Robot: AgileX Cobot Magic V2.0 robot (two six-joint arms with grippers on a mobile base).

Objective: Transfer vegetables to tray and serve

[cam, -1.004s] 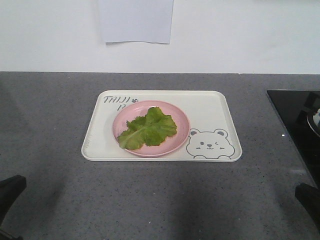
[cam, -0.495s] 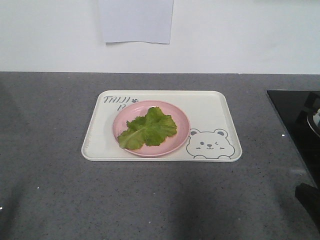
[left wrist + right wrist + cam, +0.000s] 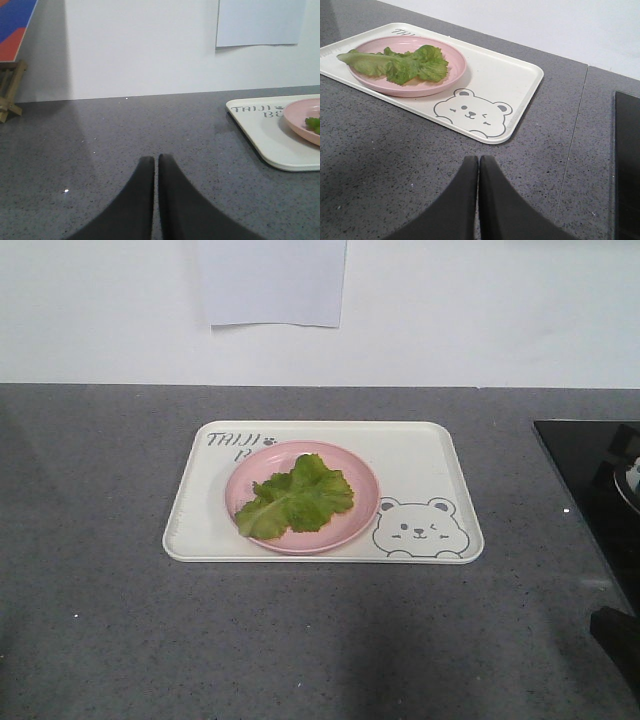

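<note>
The green crinkled lettuce [image 3: 297,497] lies on a round pink plate [image 3: 352,466] that stands on the cream bear tray [image 3: 420,455] in the middle of the grey counter. In the right wrist view the lettuce [image 3: 402,64], plate [image 3: 452,60] and tray [image 3: 515,80] lie ahead to the left. My right gripper [image 3: 478,159] is shut and empty, over the counter in front of the tray and well to its right, near the cooktop. My left gripper [image 3: 156,159] is shut and empty, over bare counter left of the tray's corner [image 3: 265,145]. It does not show in the front view.
A black cooktop [image 3: 590,470] lies at the counter's right end. A white sheet [image 3: 272,280] hangs on the wall behind. A wooden easel with a red and blue board [image 3: 10,90] stands far left. A dark part of the right arm [image 3: 614,642] shows at the lower right.
The dark shape of my left arm at the front view's lower left corner has drawn back out of frame. Tray, plate and lettuce have not moved.
</note>
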